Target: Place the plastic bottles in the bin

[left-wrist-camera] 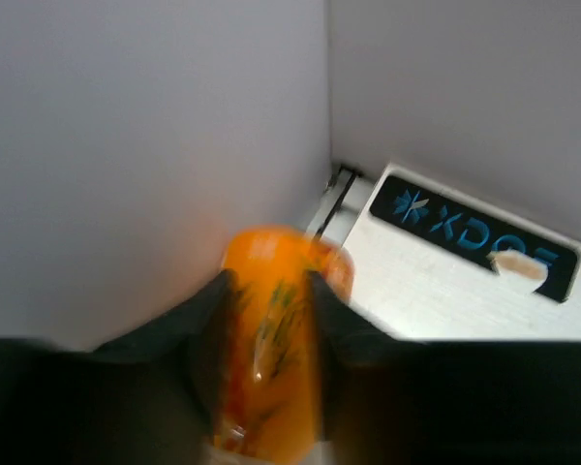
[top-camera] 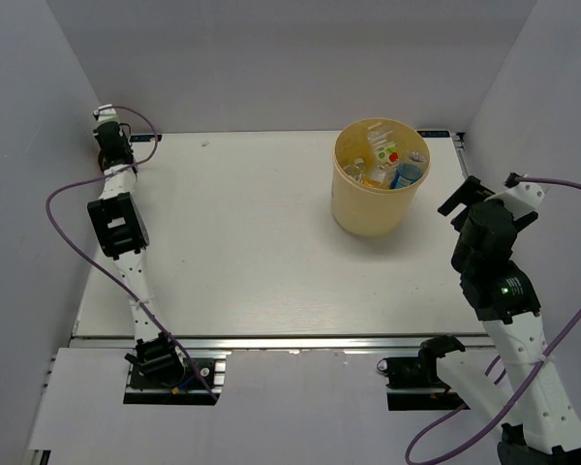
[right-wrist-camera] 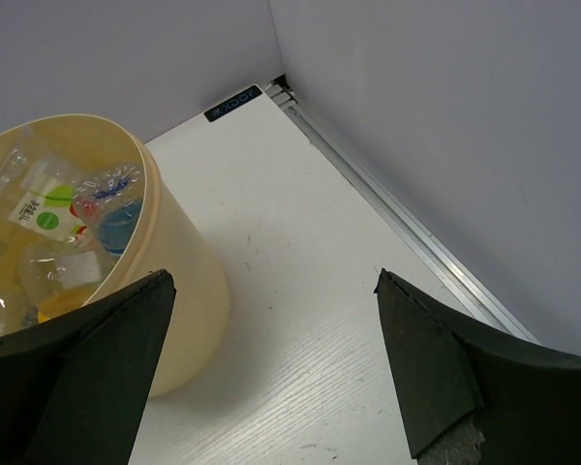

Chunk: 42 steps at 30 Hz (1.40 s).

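Right gripper [right-wrist-camera: 273, 286]: fingers spread wide, nothing held, just right of bin [top-camera: 368, 211]. Bin stood at far right of table [top-camera: 242, 252]; several bottles [top-camera: 385, 160] seen inside. Left gripper [top-camera: 109, 131]: clamped on orange bottle [left-wrist-camera: 269, 358] at far left corner, bottle's long axis laid along fingers. Bin found well apart, to right of held bottle; carry across table judged to be needed next.

Bottles [top-camera: 385, 161] in bin [top-camera: 366, 219], table's [top-camera: 242, 252] far right
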### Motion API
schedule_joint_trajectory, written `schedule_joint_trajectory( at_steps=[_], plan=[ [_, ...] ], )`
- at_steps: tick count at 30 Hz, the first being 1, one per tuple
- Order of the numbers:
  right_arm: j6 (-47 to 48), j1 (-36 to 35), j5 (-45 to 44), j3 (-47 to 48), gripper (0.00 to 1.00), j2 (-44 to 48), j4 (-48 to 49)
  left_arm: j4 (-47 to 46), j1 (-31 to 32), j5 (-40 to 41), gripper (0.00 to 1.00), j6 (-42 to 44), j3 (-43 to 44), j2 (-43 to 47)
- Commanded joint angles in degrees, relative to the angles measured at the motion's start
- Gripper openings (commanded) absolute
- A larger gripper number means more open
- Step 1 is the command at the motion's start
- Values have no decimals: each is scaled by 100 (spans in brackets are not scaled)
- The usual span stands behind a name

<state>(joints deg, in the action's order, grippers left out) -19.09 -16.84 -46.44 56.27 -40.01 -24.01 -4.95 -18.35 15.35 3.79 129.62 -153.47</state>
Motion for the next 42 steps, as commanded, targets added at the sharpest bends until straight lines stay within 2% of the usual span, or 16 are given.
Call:
schedule_joint_trajectory(
  at_steps=[1,6,9,10,11,12,13,14,18,22,23,27,29,32,38,42],
  plan=[
    [-69,14,-15,139,89,2,230,389,-72,-41,37,-265,72,71],
    [55,14,-85,51,89,151,379,451,-46,248,6,-204,-366,501],
    [151,23,-111,24,89,169,397,381,-46,380,0,-186,-717,835],
    [177,14,-120,42,89,151,388,424,-46,450,22,-177,-754,923],
    [195,14,-103,42,89,151,380,451,-46,451,22,-151,-754,924],
    [221,14,-94,59,89,134,380,469,-46,486,82,-133,-754,950],
    [265,14,-85,68,89,134,371,469,-46,590,94,-116,-746,976],
    [309,14,-102,94,89,116,388,460,-46,652,98,-107,-737,977],
    [450,14,-138,261,89,46,345,776,-46,706,98,296,-535,828],
    [555,23,-155,472,89,-59,292,1355,-99,-548,98,1079,-561,827],
    [582,14,-173,490,90,-112,300,1609,-125,-612,98,1106,-517,749],
    [714,23,-155,595,89,-314,292,2225,-169,-525,98,1264,-508,678],
    [766,14,-182,604,90,-411,292,2210,-169,-246,98,1440,-770,713],
    [933,14,-217,560,89,-481,458,2348,-178,-33,98,1510,-676,599],
    [1074,14,-191,473,89,-613,686,2972,-125,-515,98,1229,-78,388],
    [1144,14,-50,402,89,-614,784,2693,33,89,98,1273,-121,239]
  ],
)
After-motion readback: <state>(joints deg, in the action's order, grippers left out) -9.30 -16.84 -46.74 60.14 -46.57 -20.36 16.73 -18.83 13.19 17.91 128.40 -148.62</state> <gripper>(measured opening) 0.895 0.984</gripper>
